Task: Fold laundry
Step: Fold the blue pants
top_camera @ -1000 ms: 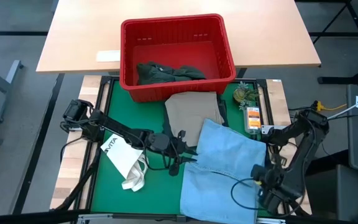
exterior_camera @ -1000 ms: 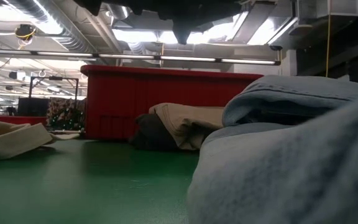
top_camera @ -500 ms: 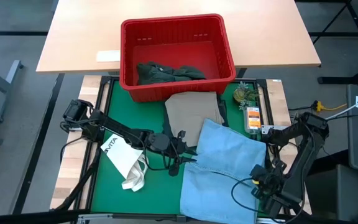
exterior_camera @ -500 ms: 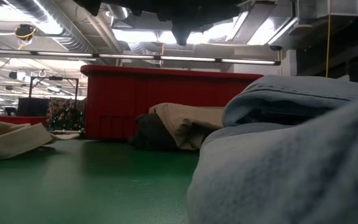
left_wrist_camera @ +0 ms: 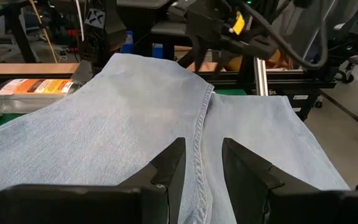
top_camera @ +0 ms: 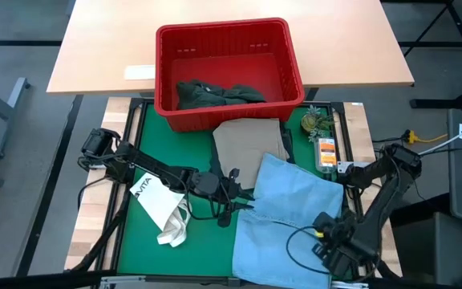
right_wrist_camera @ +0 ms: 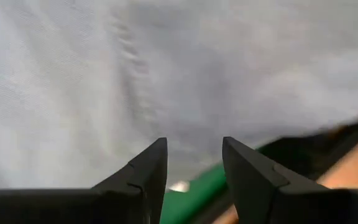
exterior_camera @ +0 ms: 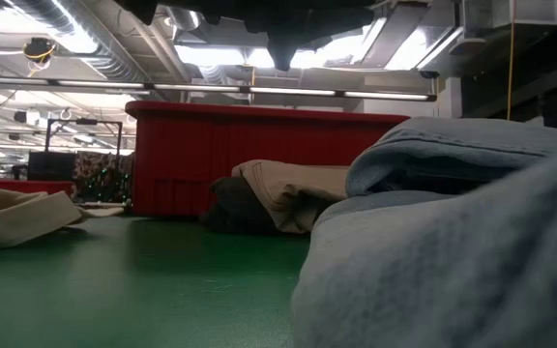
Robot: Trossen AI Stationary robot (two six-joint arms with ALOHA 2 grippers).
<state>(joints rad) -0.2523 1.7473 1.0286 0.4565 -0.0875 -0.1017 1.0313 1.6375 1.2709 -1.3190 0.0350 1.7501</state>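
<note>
A light blue piece of laundry (top_camera: 287, 209) lies spread on the green mat (top_camera: 207, 249), its far end overlapping a folded beige piece (top_camera: 247, 144). A dark green-grey piece (top_camera: 215, 94) sits in the red basket (top_camera: 167, 72). My left gripper (top_camera: 239, 201) reaches in nearly level at the blue piece's left edge. It is open, and a stitched seam (left_wrist_camera: 201, 124) runs on beyond the gap between its fingers (left_wrist_camera: 201, 162). My right gripper (top_camera: 327, 245) hangs open, pointing down over the blue piece's near right part (right_wrist_camera: 166, 74). My left gripper comes in nearly level from the table's left, its fingers (left_wrist_camera: 169, 165) low over the blue piece on either side of the seam. I cannot tell whether they touch the cloth.
A white tote bag (top_camera: 159, 205) lies on the mat's left part under my left arm. An orange bottle (top_camera: 326, 152) and a small plant (top_camera: 318, 122) stand along the mat's right edge. Bare mat (exterior_camera: 143, 280) shows at the near left.
My right gripper has sunk a little and shifted toward the table's left over the blue piece, rolling about its own axis as it went. My left arm and the laundry have kept still.
</note>
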